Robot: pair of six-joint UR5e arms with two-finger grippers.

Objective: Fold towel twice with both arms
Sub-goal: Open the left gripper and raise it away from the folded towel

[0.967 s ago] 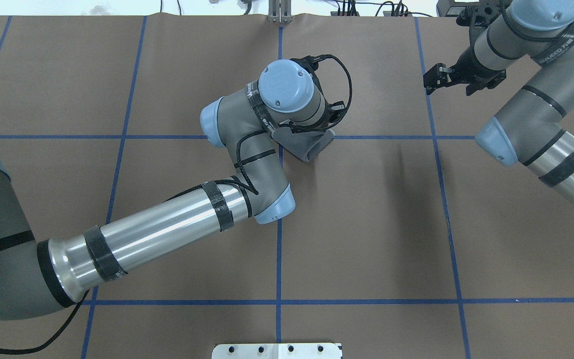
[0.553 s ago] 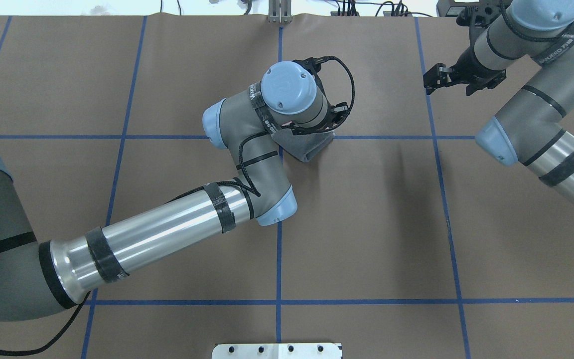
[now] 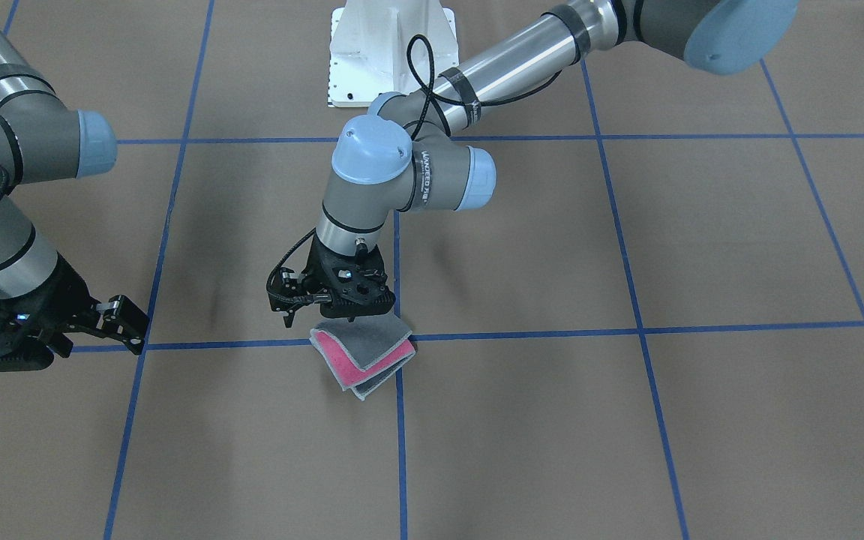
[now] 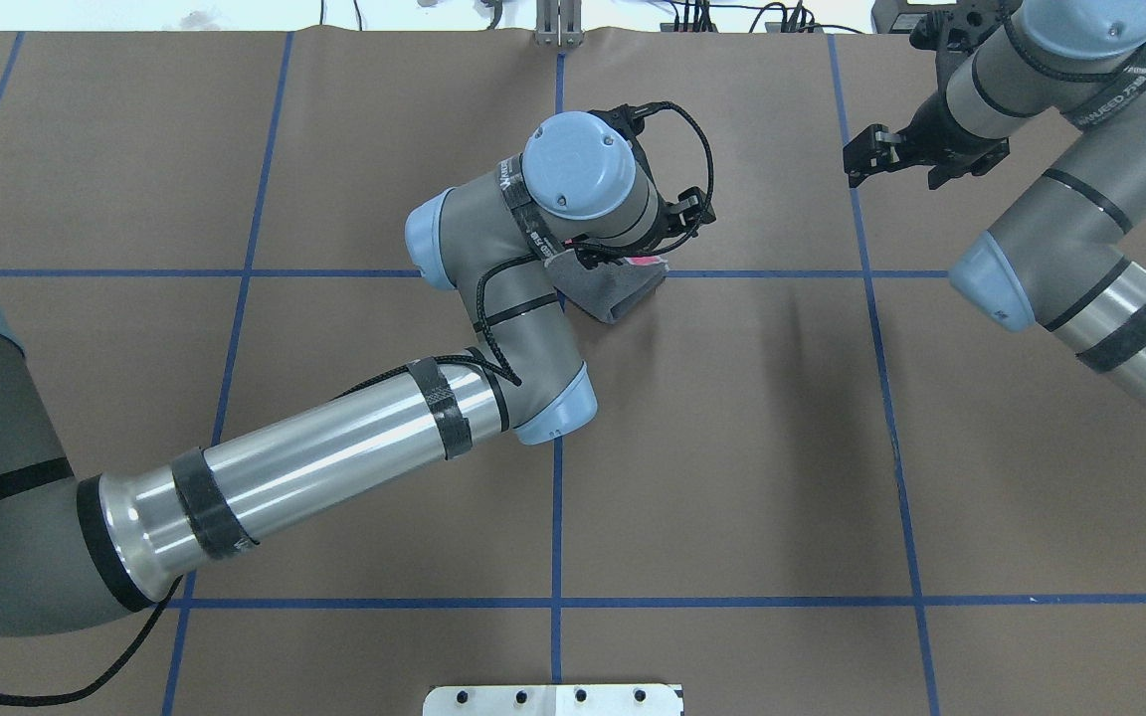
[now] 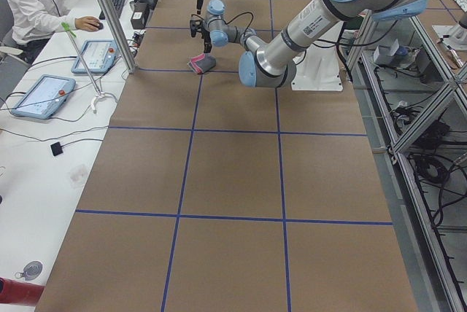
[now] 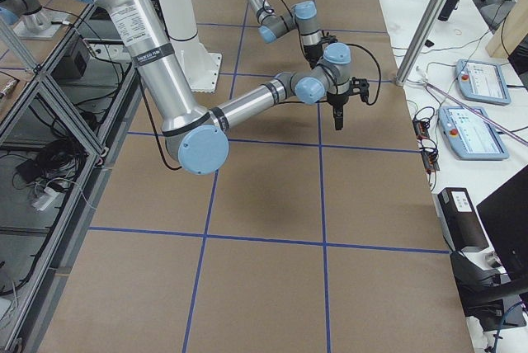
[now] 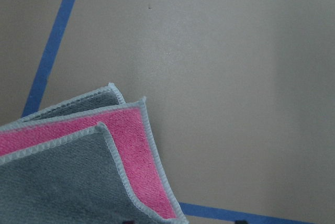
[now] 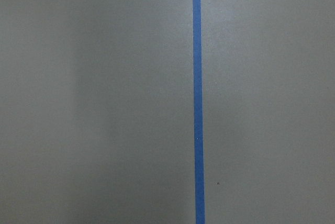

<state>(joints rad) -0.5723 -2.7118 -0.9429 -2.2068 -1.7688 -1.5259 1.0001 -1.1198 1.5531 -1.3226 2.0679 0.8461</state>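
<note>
The towel [image 3: 363, 352] lies folded on the table at the crossing of two blue tape lines, dark grey on top with a pink layer showing between the folds. It also shows in the overhead view [image 4: 621, 294], the left-side view [image 5: 201, 63] and the left wrist view [image 7: 73, 177]. My left gripper [image 3: 353, 306] hovers just above the towel's robot-side edge, open and holding nothing. My right gripper [image 3: 123, 319] is open and empty, low over the bare table far off to the towel's side, and also shows in the overhead view [image 4: 869, 159].
Brown paper with blue tape grid lines [image 4: 557, 497] covers the table. The white pedestal base [image 3: 391, 52] stands at the robot's side. Operators' tablets [image 5: 40, 95] lie on a white side table beyond the far edge.
My left gripper has opened and risen a little, uncovering a strip of the towel's pink layer. My right gripper has stayed where it was.
</note>
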